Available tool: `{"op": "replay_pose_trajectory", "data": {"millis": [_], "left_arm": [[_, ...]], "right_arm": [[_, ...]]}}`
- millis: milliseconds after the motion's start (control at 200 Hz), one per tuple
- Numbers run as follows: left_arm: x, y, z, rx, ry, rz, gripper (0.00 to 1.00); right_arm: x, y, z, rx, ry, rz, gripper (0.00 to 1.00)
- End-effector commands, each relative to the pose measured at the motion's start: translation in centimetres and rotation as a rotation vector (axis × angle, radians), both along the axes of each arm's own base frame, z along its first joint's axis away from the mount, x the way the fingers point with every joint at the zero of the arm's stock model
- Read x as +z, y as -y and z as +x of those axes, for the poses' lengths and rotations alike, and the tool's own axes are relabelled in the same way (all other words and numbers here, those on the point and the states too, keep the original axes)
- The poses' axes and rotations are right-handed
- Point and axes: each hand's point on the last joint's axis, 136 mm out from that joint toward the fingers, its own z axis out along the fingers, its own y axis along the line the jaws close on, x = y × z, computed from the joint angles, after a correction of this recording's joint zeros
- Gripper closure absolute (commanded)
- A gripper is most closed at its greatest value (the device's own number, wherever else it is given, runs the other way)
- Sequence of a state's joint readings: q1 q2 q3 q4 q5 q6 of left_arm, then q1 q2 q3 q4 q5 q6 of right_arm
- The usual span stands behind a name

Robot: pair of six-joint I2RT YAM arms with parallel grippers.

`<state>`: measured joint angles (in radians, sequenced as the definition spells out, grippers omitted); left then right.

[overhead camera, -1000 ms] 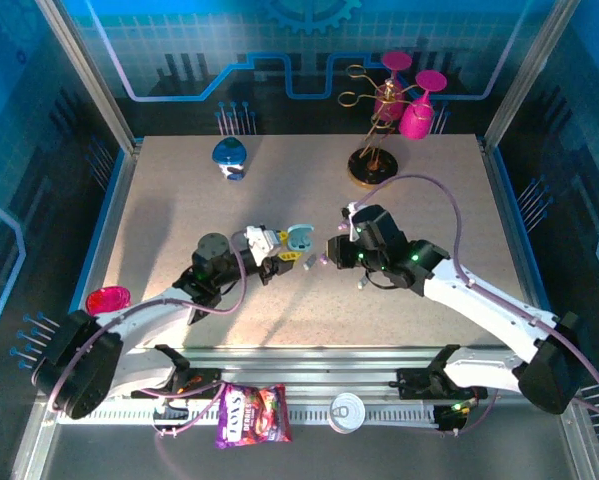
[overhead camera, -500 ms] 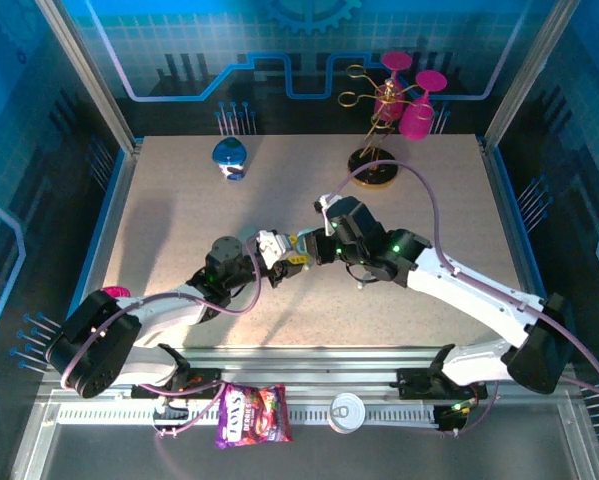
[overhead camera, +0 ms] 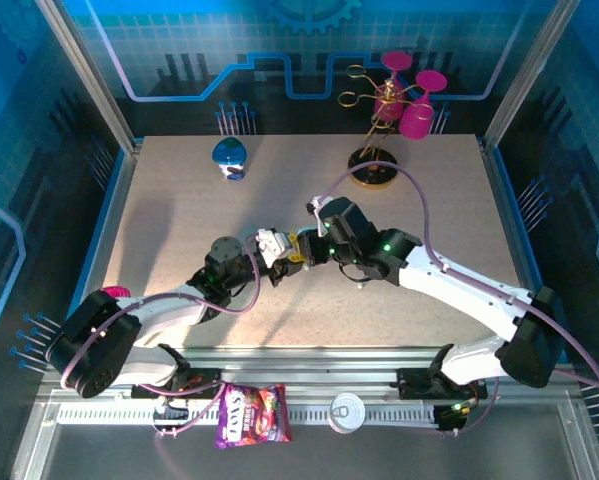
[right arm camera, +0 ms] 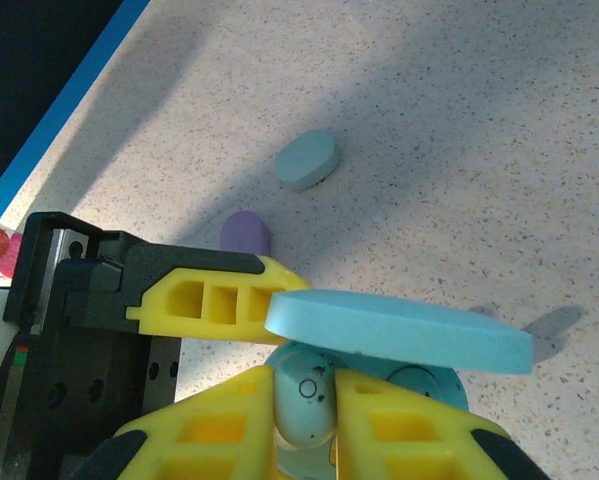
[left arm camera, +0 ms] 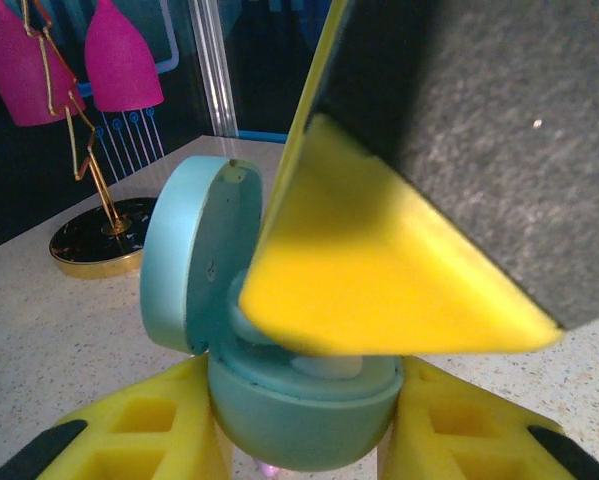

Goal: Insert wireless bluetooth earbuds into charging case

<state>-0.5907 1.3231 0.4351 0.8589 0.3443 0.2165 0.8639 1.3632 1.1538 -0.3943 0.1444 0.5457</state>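
My left gripper (left arm camera: 301, 442) is shut on the body of a teal charging case (left arm camera: 309, 405), whose lid (left arm camera: 184, 255) stands open. A whitish earbud (left arm camera: 331, 366) lies in the case's well. My right gripper (right arm camera: 306, 425) is shut on a pale blue earbud (right arm camera: 304, 398), right over the case and just under its lid (right arm camera: 399, 330). In the top view the left gripper (overhead camera: 282, 252) and the right gripper (overhead camera: 309, 249) meet at the table's middle. One yellow finger of the right gripper (left arm camera: 379, 280) hangs over the case opening.
A lilac bud (right arm camera: 245, 232) and a pale teal bud (right arm camera: 306, 160) lie loose on the table beyond the case. A blue case (overhead camera: 229, 155) sits at the back left, and a gold rack with pink glasses (overhead camera: 389, 110) at the back right. Another small bud (overhead camera: 361, 285) lies by the right arm.
The right gripper has moved left with its earbud until it is over the case. The left gripper shifted right with the case a second ago and has held still since.
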Motion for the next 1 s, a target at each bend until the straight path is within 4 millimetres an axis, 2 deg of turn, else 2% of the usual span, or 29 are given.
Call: {"op": "replay_pose_trajectory", "data": {"millis": [0,190,265,355,585,705,835,996], "left_arm": [[2.6,0.5,0.2,-0.005,0.054,-0.054,0.75],[3.3,0.5,0.2,-0.002,0.058,-0.072,0.75],[3.5,0.5,0.2,-0.001,0.058,-0.076,0.75],[3.7,0.5,0.2,-0.001,0.060,-0.086,0.75],[3.4,0.6,0.4,-0.004,0.051,-0.099,0.75],[3.2,0.7,0.3,-0.017,0.050,-0.092,0.75],[2.8,1.3,-1.4,-0.124,0.056,-0.073,0.75],[2.6,1.6,-3.1,-0.209,0.066,-0.052,0.75]], "right_arm": [[-0.2,-1.1,-0.3,0.026,-0.014,0.026,0.82],[-0.4,-1.1,-0.5,0.029,-0.022,0.026,0.81],[-0.2,-0.9,-0.6,0.027,-0.018,0.032,0.74],[0.6,-0.4,-0.8,0.017,0.002,0.042,0.66],[3.1,1.1,-1.3,0.005,0.063,0.067,0.59],[4.9,1.8,-1.8,0.008,0.119,0.106,0.50],[6.3,3.5,-1.3,-0.048,0.161,0.138,0.41],[6.2,5.3,0.2,-0.131,0.122,0.156,0.37]]}}
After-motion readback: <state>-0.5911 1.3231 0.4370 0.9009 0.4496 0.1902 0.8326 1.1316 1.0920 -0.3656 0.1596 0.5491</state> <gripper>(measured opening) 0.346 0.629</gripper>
